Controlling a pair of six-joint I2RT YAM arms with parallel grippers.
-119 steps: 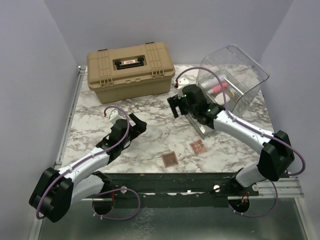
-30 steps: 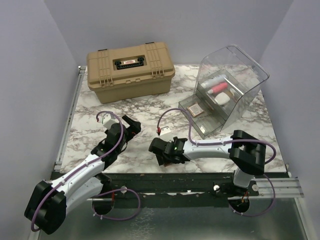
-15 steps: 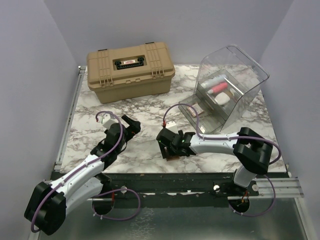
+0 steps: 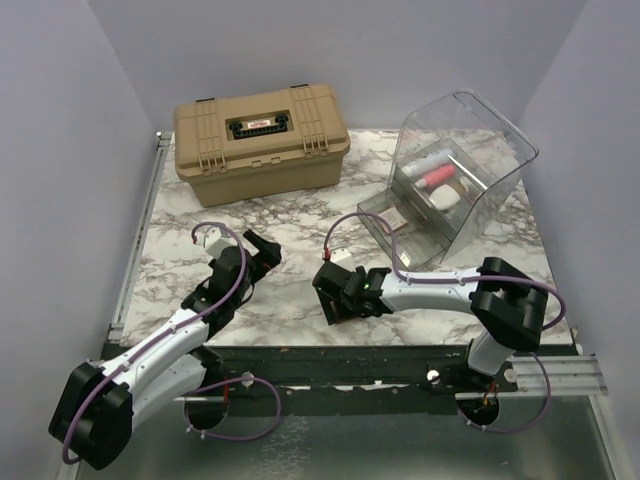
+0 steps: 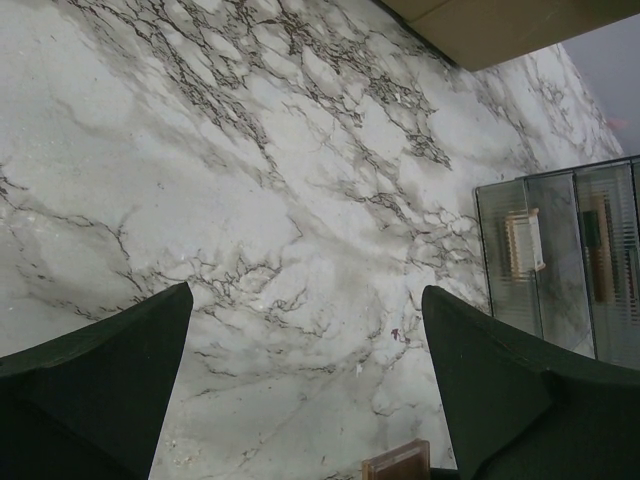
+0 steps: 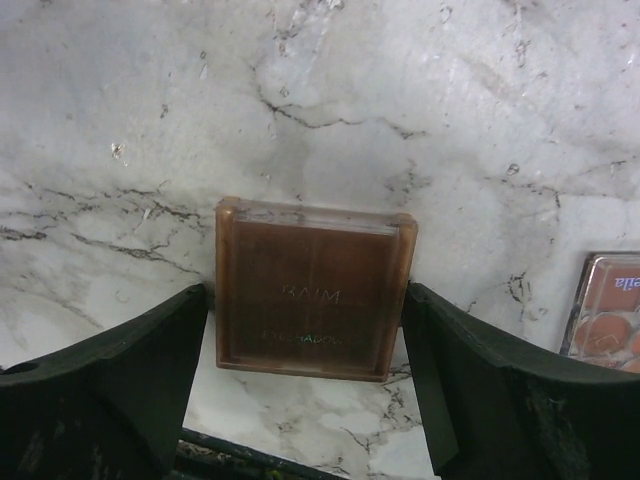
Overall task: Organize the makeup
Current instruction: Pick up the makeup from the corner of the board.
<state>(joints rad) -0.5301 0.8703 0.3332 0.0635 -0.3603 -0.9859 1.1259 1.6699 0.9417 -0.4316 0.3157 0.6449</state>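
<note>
A square brown eyeshadow palette (image 6: 312, 290) lies on the marble near the table's front edge. My right gripper (image 6: 305, 300) brackets it, with a finger against each side. In the top view the right gripper (image 4: 337, 303) covers it. A second, pink-orange palette (image 6: 606, 305) lies just right of it. A white tube (image 4: 425, 160), a pink tube (image 4: 438, 178) and a white oval piece (image 4: 447, 200) sit inside the clear bin (image 4: 500, 150). My left gripper (image 4: 262, 250) is open and empty over bare marble (image 5: 300, 250). A palette corner (image 5: 400, 462) shows by its right finger.
The large tan hard case (image 4: 260, 130) stands at the back left. The clear bin's lower drawer (image 4: 400, 222) is pulled out towards the middle and holds a palette. The bin's drawers also show in the left wrist view (image 5: 560, 260). The table's front edge (image 6: 250, 455) is just in front of the right fingers.
My right arm has swung from the bin down to the front edge and settled its fingers around the brown palette. The left arm has pulled back slightly and has held still for the last second.
</note>
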